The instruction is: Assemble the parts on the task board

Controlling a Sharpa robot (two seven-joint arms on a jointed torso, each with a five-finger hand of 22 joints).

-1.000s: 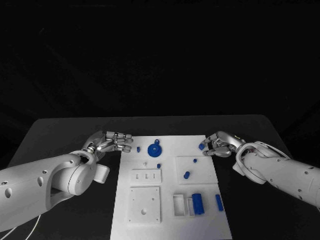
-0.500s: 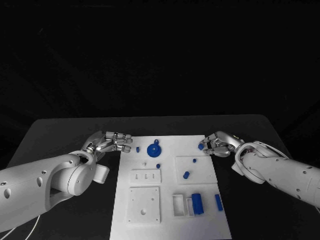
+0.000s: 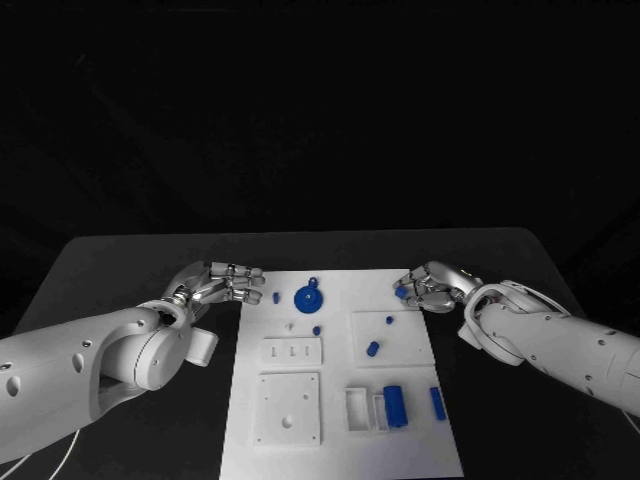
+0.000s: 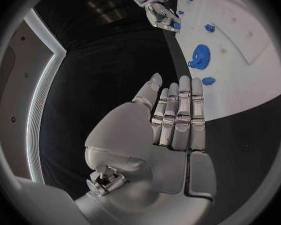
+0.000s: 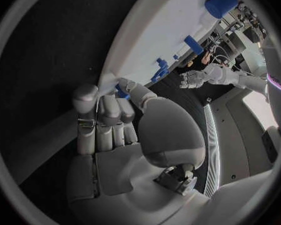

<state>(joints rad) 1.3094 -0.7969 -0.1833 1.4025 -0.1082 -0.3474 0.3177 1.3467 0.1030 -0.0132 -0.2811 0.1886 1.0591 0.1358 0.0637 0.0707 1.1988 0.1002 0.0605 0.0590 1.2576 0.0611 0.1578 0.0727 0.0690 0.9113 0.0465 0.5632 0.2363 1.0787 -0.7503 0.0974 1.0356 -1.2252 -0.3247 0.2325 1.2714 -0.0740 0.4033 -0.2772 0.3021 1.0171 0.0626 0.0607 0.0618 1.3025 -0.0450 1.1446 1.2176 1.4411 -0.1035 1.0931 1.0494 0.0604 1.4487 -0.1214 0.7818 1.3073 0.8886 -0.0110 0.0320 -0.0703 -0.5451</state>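
The right hand (image 3: 433, 287) is sitting at the far right corner of the task board (image 3: 335, 420), its fingers curled in around a small blue part (image 3: 404, 292) at the board's edge. In the right wrist view the thumb and a fingertip (image 5: 129, 85) are pressing on that blue part (image 5: 121, 91) right at the corner of the white board (image 5: 159, 30); it looks pinched, though the part is mostly hidden, so the hold is hard to confirm.

The left hand (image 3: 227, 285) is hanging just off the far left edge of the board, over the black table (image 3: 118, 270). Its fingers (image 4: 178, 117) are lying straight and close together, side by side, and are holding nothing.

Just beside the left hand, a small blue peg (image 3: 276, 297) is lying on the board, and next to it a blue gear (image 3: 310, 299). Further toward the robot, a smaller blue piece and a small white one are sitting near a white block with three slots (image 3: 291, 352). On the right half, a raised white square (image 3: 389, 338) is carrying a little blue stud (image 3: 388, 320) and a blue peg (image 3: 372, 349). At the near end, a white plate with holes (image 3: 289, 408) is lying on the left, and a blue block (image 3: 394, 404) is standing in a white holder (image 3: 361, 410), with a slim blue bar (image 3: 437, 402) beside it.
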